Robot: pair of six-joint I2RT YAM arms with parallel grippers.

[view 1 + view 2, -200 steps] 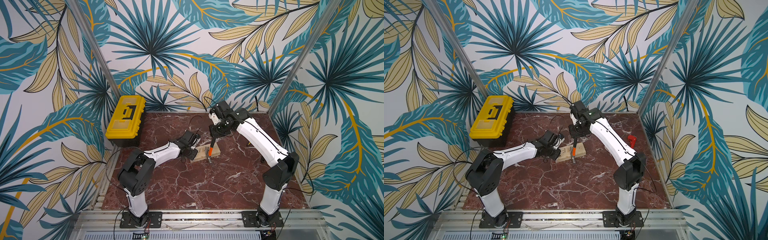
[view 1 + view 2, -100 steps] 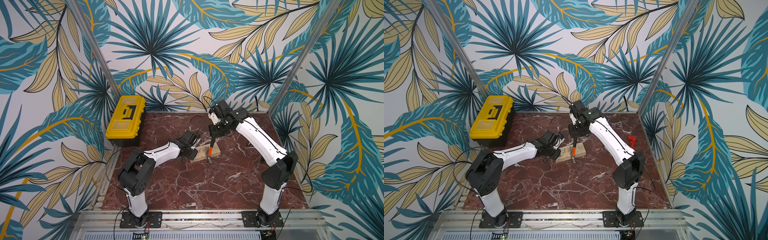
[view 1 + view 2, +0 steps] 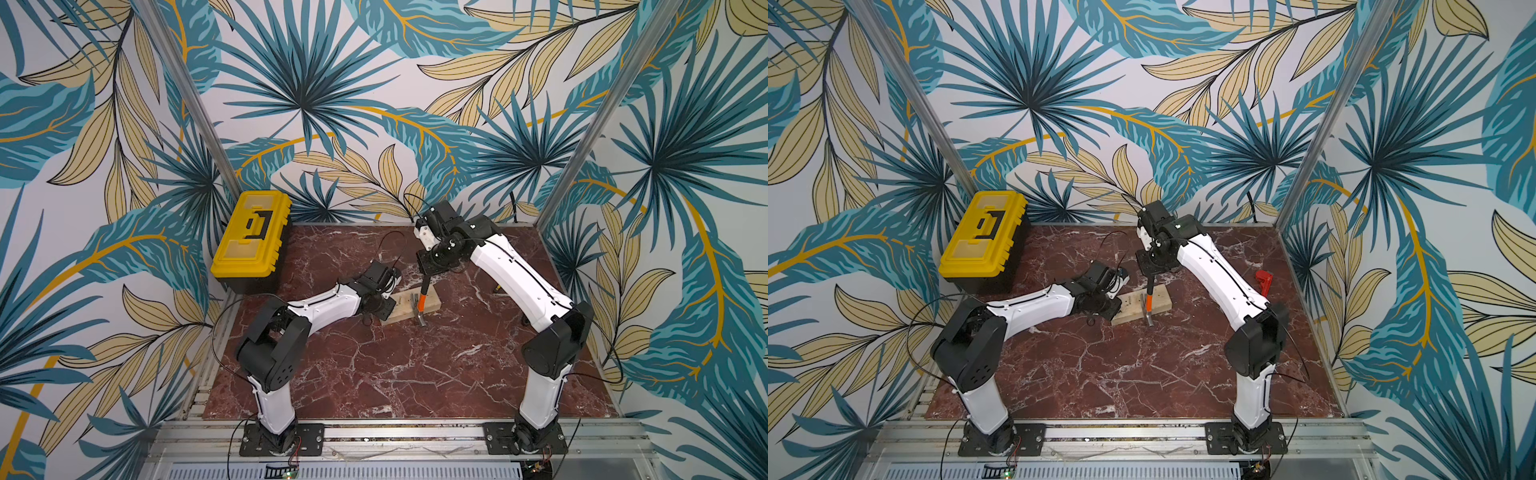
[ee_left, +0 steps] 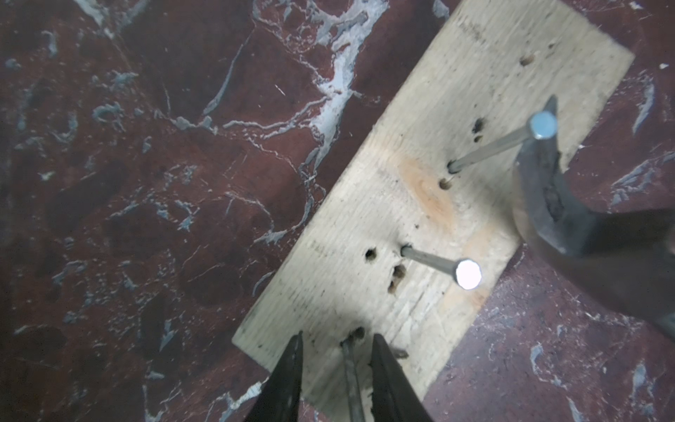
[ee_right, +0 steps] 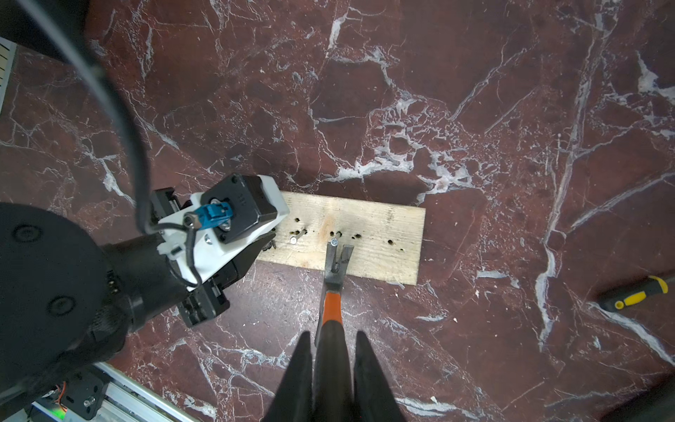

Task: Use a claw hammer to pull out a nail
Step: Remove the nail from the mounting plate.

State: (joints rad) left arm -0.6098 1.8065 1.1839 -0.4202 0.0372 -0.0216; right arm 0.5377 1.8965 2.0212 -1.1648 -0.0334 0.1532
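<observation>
**Hammer (image 5: 333, 277) engaged at the nail (image 5: 333, 241), near the middle of the table (image 3: 395, 374).**

The right pincer (image 5: 332, 334) is clenched on the hammer's black rubber grip. The orange shaft and steel head reach beyond it to the board (image 5: 383, 237). The head sits at the long edge of the board that faces the table's near edge, with the claw pointing across the wood. The nail leans, and most of its shank is clear of the board. Its flat head lies right at the tip of the claw. Whether the shank is seated in the fork cannot be told.

The left pincer (image 4: 338, 339) is down on the end of the board toward the table's left edge. Its jaws stand partly apart on either side of an end nail (image 4: 350, 365) and do not visibly pinch it. A middle nail (image 4: 468, 274) stands between this one and the nail at the claw.

Handling, as judged from the views:
- **Hammer:** It is rigid and head-heavy, so it will tend to swing about the grip if held loosely. The rubber sleeve is the non-slip part and the right place to hold. A hold far from the head gives the longest lever for rocking the claw.
- **Nail:** The steel is thin and smooth. It can slide out of the fork unless it is pushed fully in under the head, and it may bend rather than draw if levered sideways.
- **Board:** It looks light and lies on polished marble. It is likely to lift or skate under the pull, so it needs downward pressure at the free end, where the left pincer is.
</observation>
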